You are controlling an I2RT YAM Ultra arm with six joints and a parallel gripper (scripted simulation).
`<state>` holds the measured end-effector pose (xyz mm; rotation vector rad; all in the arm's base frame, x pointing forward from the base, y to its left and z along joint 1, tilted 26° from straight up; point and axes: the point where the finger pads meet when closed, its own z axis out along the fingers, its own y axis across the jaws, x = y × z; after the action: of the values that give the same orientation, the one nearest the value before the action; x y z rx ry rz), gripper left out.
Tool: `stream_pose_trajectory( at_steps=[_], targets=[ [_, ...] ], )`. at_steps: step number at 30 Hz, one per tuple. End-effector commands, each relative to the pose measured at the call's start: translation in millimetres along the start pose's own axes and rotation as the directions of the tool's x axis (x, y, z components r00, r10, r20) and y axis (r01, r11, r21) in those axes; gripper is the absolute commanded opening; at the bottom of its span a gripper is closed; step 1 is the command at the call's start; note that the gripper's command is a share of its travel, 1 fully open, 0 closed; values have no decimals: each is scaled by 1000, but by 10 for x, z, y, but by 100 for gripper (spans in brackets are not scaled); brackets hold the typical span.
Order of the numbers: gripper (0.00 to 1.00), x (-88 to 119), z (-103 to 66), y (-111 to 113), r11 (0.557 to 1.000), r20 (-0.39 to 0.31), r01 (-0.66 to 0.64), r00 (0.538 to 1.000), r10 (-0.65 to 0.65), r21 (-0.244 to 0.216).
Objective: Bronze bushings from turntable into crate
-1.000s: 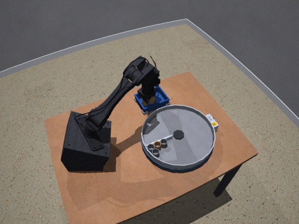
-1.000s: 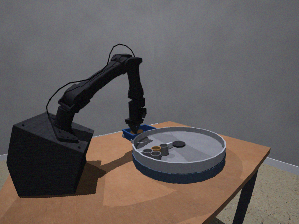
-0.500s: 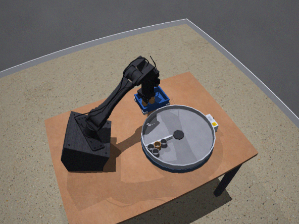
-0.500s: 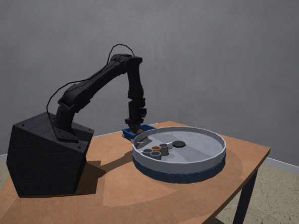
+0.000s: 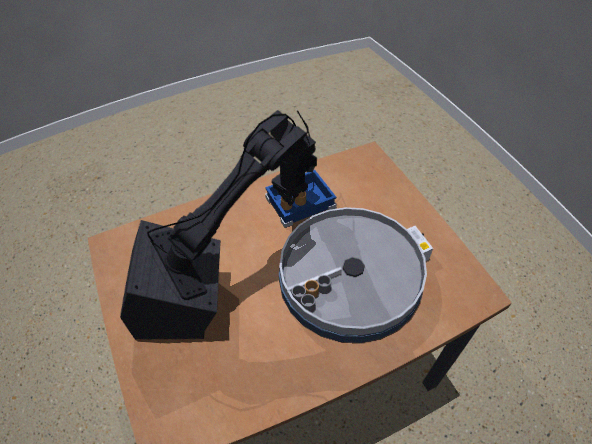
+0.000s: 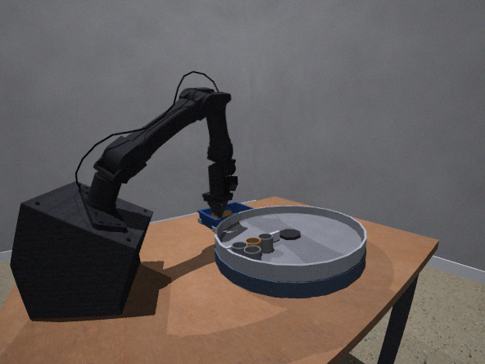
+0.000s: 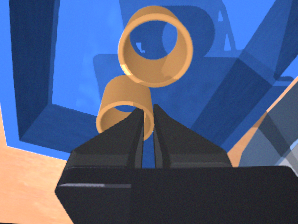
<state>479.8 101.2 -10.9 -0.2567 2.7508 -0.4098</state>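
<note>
My gripper (image 5: 290, 201) (image 6: 221, 216) (image 7: 148, 111) points down into the blue crate (image 5: 327, 191) (image 7: 30, 75). Its narrowly spaced fingertips are shut on the wall of a tilted bronze bushing (image 7: 125, 90). The left finger overlaps the bore; the contact is partly hidden. Another bronze bushing (image 5: 302, 199) (image 7: 185, 52) stands in the crate, beyond the first in the wrist view. On the grey turntable (image 5: 385, 245) (image 6: 324, 229), a bronze bushing (image 5: 312, 292) (image 6: 253, 241) stands among three steel bushings, one at the front (image 5: 309, 306), one at the left (image 5: 299, 294) and one toward the hub (image 5: 324, 286).
The turntable's raised rim (image 5: 426, 275) (image 6: 287, 270) stands close to the crate. A light divider bar runs beside the bushings toward the dark central hub (image 5: 353, 267). A small white box with a yellow button (image 5: 424, 246) sits by the far-right rim.
</note>
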Motion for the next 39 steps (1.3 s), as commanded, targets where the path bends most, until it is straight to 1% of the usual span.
stream_pose_trajectory(
  at_steps=[1,17,18,19,39],
  targets=[
    [0,-56,-154,40,1000,27,16,1000,-16,-10],
    [0,-56,-154,40,1000,27,16,1000,-16,-10],
    [16,-56,-154,40,1000,27,16,1000,-16,-10],
    [16,-66,-154,29,1000,31,14,999,-14,-4],
    [16,-66,-154,30,1000,31,14,999,-14,-4]
  ],
)
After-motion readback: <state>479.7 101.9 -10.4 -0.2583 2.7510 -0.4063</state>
